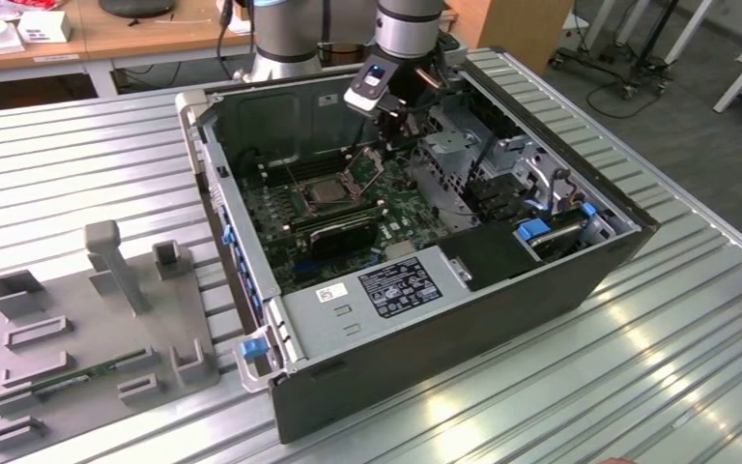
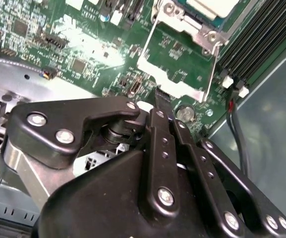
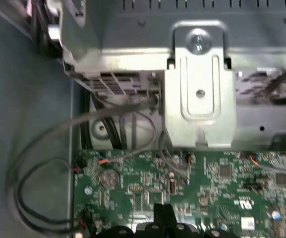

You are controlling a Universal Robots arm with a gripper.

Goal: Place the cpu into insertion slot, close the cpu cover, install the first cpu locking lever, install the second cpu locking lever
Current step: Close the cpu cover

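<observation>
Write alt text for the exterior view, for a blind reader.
A robot arm reaches down into an open computer case on a ribbed metal table; its gripper is close to the raised cpu cover beside the insertion slot. A grey parts holder stands at the exterior view's left.

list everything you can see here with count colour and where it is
computer case: one, dark grey, open, on the table
table: one, silvery slatted metal
motherboard: one, green, inside the case
cpu: one, silvery-tan, in the insertion slot
cpu cover: one, silvery frame, raised open
memory slots: several, black, beside the socket
coin cell: one, silvery, on the motherboard
fixture tray: one, grey, on the table at the exterior view's left
arm: one, silvery, above the case
gripper: one, black, at the cover's free edge
</observation>
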